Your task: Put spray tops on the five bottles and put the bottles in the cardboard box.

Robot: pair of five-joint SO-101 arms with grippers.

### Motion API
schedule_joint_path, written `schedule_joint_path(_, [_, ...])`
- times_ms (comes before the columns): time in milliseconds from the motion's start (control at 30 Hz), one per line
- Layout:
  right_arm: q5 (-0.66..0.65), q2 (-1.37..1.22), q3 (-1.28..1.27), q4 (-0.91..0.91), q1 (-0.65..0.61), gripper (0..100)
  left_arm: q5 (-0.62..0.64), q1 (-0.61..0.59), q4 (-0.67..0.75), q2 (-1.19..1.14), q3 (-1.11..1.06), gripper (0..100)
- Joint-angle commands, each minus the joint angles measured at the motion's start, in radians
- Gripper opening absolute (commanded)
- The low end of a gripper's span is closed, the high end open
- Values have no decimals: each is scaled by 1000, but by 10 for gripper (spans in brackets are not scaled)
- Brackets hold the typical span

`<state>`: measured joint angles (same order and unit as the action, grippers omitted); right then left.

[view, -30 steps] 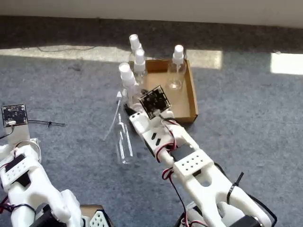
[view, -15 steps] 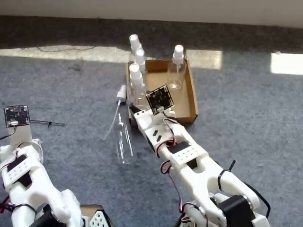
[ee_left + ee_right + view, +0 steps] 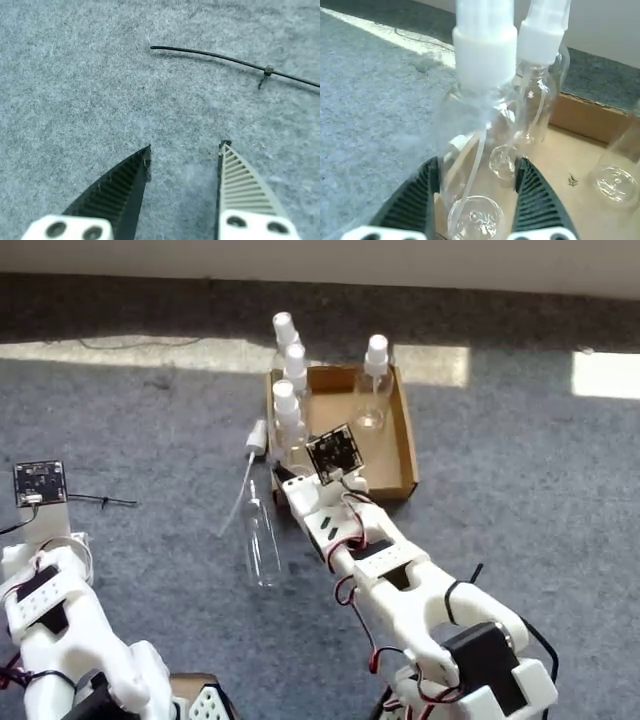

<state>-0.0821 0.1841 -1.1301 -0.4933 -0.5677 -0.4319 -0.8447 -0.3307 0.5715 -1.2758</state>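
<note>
Holding a spray-topped bottle (image 3: 480, 115), right claw (image 3: 477, 172) at edge of cardboard box (image 3: 406, 440), left claw (image 3: 182, 155) parted.

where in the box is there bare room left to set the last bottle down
Bare: the cardboard box floor at front right, between the back bottle and the front wall. Crowded: the left wall, with three bottles in a row and the right end effector shut on the front bottle.

Held bottle (image 3: 289, 432) now over cardboard box (image 3: 408, 440)
</note>
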Motion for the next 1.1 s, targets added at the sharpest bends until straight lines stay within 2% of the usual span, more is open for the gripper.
schedule_joint_path(0, [12, 2, 67, -24, 10, 15, -2, 21, 14, 5, 4, 207])
schedule_joint_path(633, [12, 1, 59, -24, 10, 22, -2, 22, 14, 7, -10, 207])
schedule_joint_path(833, [12, 1, 58, -24, 7, 111, -2, 22, 14, 7, -10, 207])
schedule_joint_path(1067, [12, 10, 58, -24, 7, 116, -2, 22, 14, 7, -10, 207])
